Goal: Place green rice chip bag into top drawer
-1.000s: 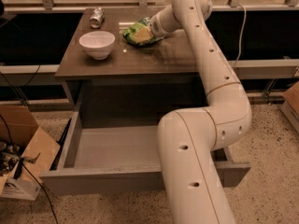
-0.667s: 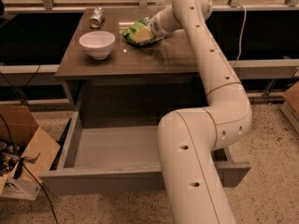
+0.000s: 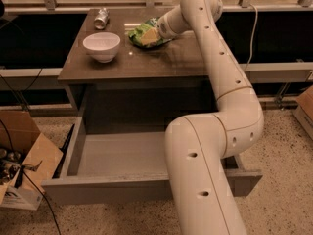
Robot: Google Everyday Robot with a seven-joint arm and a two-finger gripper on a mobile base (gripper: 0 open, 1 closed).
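I see the gripper [image 3: 155, 32] at the green rice chip bag [image 3: 141, 33] lying on the counter [image 3: 146, 62]; whether it grips, I cannot tell. The top drawer [image 3: 117, 189] stands open.

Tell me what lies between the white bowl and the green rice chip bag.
Nothing: in the camera view, only bare tabletop separates the white bowl and the green rice chip bag. The gripper is at the bag.

White bowl [image 3: 101, 45], tipped can [image 3: 101, 17] on table [image 3: 146, 62], cardboard box [image 3: 24, 165] on floor [image 3: 283, 151]
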